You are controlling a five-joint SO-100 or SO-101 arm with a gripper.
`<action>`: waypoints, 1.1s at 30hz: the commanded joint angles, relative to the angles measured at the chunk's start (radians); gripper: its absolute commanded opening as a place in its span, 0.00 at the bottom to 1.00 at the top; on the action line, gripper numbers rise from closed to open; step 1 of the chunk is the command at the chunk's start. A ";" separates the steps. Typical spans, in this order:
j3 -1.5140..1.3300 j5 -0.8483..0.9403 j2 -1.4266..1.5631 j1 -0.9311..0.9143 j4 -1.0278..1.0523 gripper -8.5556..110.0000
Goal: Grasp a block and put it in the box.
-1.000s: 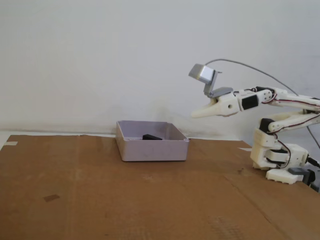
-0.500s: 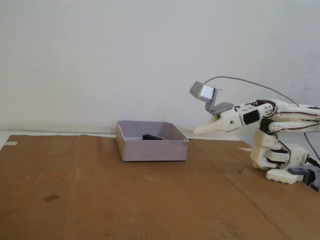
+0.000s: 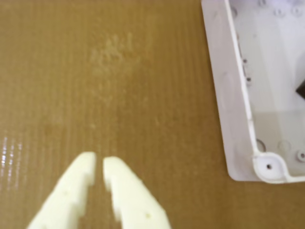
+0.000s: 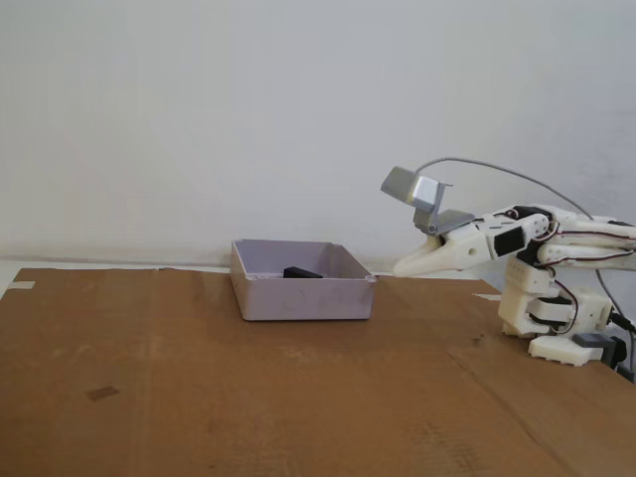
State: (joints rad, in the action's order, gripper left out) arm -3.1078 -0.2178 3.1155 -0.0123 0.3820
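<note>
A white open box stands on the brown cardboard in the fixed view. A dark block lies inside it. In the wrist view the box's corner and rim fill the right side, and a dark bit of the block shows at the right edge. My gripper hangs above the cardboard to the right of the box, apart from it. In the wrist view its cream fingers come up from the bottom, and the gripper is shut and empty, with only a thin slit between the tips.
Brown corrugated cardboard covers the table. The arm's white base stands at the right edge in the fixed view, with a cable arching above it. A white wall lies behind. A small dark mark sits on the cardboard at the left.
</note>
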 commanded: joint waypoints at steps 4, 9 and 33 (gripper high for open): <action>-0.051 -0.005 0.067 -0.011 -0.031 0.07; -0.051 -0.005 0.071 -0.011 -0.029 0.07; -0.040 -0.003 0.295 0.052 0.344 0.07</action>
State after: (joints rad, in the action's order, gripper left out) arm -3.1063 -0.2178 3.3379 0.0261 0.6642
